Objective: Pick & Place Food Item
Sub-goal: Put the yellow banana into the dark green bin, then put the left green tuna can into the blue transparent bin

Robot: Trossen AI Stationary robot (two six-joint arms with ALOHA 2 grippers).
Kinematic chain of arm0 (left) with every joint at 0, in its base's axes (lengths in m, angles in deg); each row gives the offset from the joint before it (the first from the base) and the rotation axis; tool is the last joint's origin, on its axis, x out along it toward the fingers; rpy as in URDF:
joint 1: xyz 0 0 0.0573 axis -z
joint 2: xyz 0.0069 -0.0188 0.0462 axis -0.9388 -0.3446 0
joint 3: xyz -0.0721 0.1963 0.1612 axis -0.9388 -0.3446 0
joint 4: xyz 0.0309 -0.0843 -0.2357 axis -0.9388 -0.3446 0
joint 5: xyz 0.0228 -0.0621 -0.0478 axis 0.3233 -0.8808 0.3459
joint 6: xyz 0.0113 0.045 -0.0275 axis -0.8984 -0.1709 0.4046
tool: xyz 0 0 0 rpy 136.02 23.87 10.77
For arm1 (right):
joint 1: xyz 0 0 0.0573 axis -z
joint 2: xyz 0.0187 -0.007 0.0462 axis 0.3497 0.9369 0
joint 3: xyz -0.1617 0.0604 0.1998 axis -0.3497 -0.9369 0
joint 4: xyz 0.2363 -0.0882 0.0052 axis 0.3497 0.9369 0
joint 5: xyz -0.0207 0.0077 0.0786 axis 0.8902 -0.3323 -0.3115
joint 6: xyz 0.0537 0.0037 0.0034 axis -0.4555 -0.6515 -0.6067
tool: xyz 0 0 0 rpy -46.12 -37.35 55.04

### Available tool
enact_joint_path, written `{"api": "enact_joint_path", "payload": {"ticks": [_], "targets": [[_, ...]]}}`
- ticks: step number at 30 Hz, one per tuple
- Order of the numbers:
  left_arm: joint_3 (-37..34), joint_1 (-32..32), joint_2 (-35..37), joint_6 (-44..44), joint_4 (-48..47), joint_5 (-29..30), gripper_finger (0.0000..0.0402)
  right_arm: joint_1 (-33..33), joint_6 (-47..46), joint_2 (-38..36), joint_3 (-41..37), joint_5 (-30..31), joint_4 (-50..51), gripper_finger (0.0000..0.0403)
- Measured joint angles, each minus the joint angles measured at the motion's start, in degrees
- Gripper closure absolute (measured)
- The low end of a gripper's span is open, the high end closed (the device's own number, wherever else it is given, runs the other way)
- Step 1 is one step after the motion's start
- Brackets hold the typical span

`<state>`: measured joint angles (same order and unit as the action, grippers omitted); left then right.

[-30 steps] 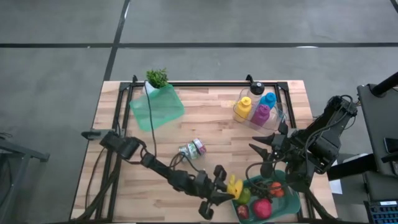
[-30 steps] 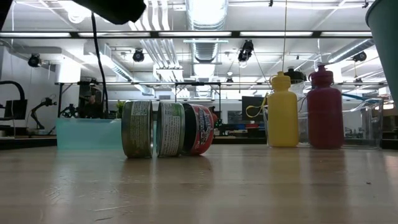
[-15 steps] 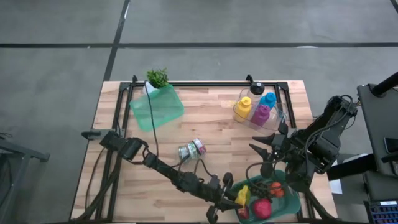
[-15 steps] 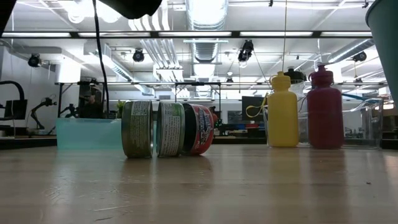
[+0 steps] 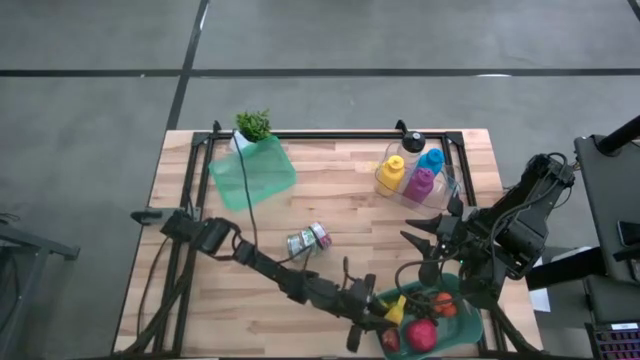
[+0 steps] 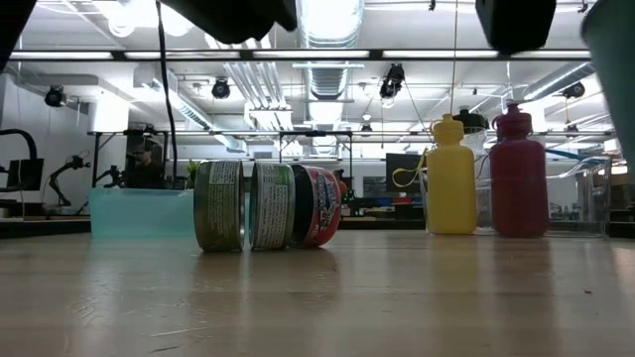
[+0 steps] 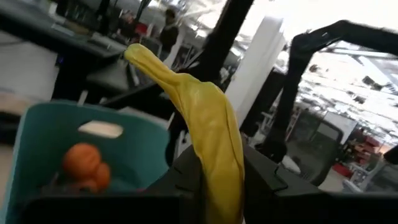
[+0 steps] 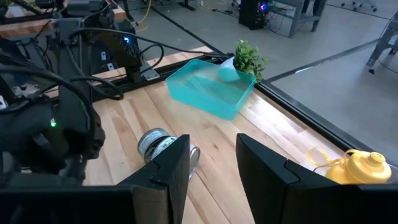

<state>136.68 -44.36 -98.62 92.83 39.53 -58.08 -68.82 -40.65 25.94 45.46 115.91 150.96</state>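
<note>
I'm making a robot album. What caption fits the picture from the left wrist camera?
The left gripper holds a yellow banana upright beside a teal basket with an orange fruit inside.

No text, brand, number or sign can be read in any view. The cans (image 6: 266, 205) lying on the table (image 5: 330, 200) carry printed wrappers, green and white on two and red, white and blue on the third, but their lettering is too small and blurred to make out in the low view. The yellow bottle (image 6: 451, 177) and the magenta bottle (image 6: 518, 175) show plain surfaces without any visible markings.
</note>
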Motion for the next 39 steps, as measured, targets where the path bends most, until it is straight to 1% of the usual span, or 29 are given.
{"api": "enact_joint_path", "payload": {"ticks": [2, 5, 8, 16, 22, 24, 27, 35, 39], "targets": [[0.0, -0.4, 0.0, 1.4, -1.7, 0.0, 0.033, 0.0, 0.0, 0.0, 0.0, 0.0, 0.0, 0.0278], [0.0, -0.8, 0.0, 3.7, -3.6, 0.0, 0.031, 0.0, 0.0, 0.0, 0.0, 0.0, 0.0, 0.0278], [0.0, -1.0, 0.0, 4.1, -5.1, 0.0, 0.0296, 0.0, 0.0, 0.0, 0.0, 0.0, 0.0, 0.0278], [0.0, -1.1, 0.2, 4.2, -11.3, 0.0, 0.029, 0.0, 0.0, 0.0, 0.0, 0.0, 0.0, 0.0278], [0.0, -1.3, 0.3, 4.2, -11.7, 0.0, 0.0287, 0.0, 0.0, 0.0, 0.0, 0.0, 0.0, 0.0278], [0.0, -1.3, 0.3, 4.2, -11.8, 0.1, 0.028, 0.0, 0.0, 0.0, 0.0, 0.0, 0.0, 0.0278], [0.0, -1.4, 0.4, 4.1, -11.7, 0.2, 0.0249, 0.0, 0.0, 0.0, 0.0, 0.0, 0.0, 0.0278], [0.0, -1.5, 0.5, 3.8, -11.6, 0.2, 0.0127, 0.0, 0.0, 0.0, 0.0, 0.0, 0.0, 0.0278], [0.0, -1.5, 0.7, 3.8, -9.8, 0.0, 0.0091, 0.0, 0.0, 0.0, 0.0, 0.0, 0.0, 0.0278]]}}
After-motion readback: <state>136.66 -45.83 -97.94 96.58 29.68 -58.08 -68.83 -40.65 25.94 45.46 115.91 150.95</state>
